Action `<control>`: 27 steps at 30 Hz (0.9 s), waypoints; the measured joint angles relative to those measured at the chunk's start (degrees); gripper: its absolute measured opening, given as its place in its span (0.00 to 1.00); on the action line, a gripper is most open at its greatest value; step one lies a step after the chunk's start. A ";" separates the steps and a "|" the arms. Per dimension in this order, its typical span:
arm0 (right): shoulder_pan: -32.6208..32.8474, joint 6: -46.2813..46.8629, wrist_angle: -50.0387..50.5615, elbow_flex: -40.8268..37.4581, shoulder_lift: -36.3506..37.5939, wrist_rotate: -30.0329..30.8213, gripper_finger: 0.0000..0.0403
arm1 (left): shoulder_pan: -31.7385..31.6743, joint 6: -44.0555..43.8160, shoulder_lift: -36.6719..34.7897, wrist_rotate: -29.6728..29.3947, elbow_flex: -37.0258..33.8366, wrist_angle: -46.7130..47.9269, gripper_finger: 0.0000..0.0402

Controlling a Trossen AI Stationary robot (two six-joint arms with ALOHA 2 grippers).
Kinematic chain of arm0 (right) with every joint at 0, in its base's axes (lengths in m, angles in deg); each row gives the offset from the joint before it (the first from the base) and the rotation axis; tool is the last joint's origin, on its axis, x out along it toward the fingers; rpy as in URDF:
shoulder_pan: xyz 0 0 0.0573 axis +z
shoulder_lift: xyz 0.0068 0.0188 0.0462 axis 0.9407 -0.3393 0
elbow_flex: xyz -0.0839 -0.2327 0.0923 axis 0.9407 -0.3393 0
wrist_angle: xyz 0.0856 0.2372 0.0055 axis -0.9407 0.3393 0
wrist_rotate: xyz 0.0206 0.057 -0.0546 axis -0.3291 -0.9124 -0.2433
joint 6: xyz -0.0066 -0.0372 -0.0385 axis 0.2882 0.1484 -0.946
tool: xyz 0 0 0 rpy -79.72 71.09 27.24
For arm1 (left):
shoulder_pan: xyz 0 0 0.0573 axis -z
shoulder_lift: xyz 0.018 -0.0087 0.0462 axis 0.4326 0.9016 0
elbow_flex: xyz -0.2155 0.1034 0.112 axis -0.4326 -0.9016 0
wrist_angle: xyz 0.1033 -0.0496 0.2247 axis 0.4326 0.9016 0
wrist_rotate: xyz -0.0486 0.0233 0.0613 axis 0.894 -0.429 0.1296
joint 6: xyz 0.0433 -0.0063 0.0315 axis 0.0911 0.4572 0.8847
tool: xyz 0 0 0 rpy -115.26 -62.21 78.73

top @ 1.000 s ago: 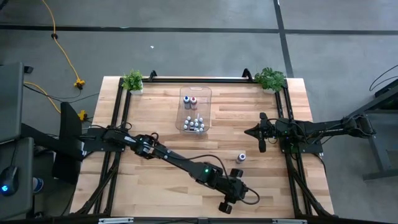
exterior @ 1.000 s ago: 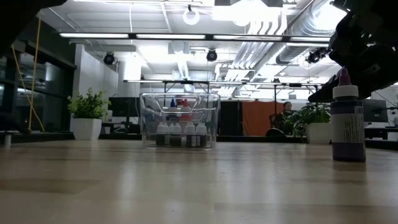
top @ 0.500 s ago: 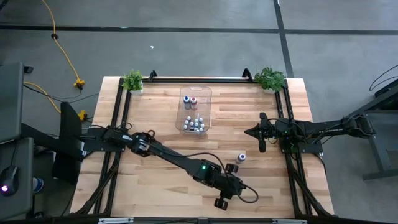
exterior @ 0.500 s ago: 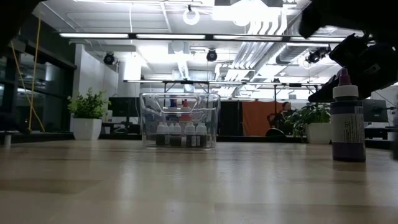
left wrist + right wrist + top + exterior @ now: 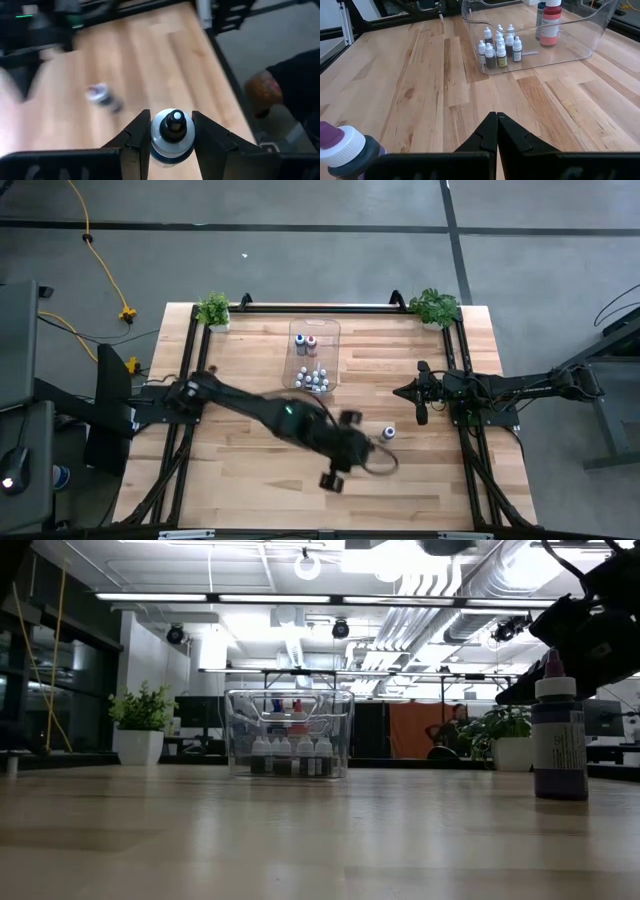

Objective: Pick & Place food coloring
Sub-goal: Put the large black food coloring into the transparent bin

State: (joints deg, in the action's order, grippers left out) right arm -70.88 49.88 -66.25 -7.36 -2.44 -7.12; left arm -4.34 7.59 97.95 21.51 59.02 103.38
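Observation:
A clear bin (image 5: 313,355) stands at the far middle of the table and holds several tiny white-capped food coloring bottles (image 5: 498,45) and two larger ones (image 5: 551,20). A purple bottle with a white cap (image 5: 388,433) stands alone on its base, right of centre; it also shows in the low view (image 5: 558,740). My left gripper (image 5: 340,452) hangs blurred above the table's middle, to the left of that bottle, shut on a white-capped bottle (image 5: 171,132). My right gripper (image 5: 496,119) is shut and waits near the right edge. My left gripper pinches the white-capped bottle between its two fingers (image 5: 140,137), one on each side of the bottle's upper body (image 5: 170,150) just below the cap. The fingers come from above, pointing down. The bottle sits upright in the hold, lifted clear of the table.
Two small potted plants (image 5: 213,310) (image 5: 435,307) stand at the far corners. Black frame rails (image 5: 320,307) run along the far and side edges. Bare wood lies between the bin and the near edge.
My left arm has swung from the near right part of the table toward the left and far edges, nearer the bin, carrying the bottle high. It is blurred with motion now. The purple bottle and the bin have stayed put.

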 joint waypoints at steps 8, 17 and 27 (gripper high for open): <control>-0.02 0.00 0.05 0.00 0.05 0.00 0.00 | -2.65 -6.52 -9.30 -5.24 -0.02 12.35 0.26; -0.02 0.00 0.04 0.00 0.03 0.00 0.00 | -5.87 -21.07 -12.80 -16.45 0.00 13.64 0.26; -0.02 0.00 0.05 0.00 0.03 0.00 0.00 | -13.87 -24.14 -12.94 -22.00 -0.02 15.28 0.26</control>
State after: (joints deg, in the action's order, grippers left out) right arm -70.90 49.88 -66.20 -7.36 -2.41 -7.12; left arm -18.21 -16.55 85.00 -0.48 59.01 118.66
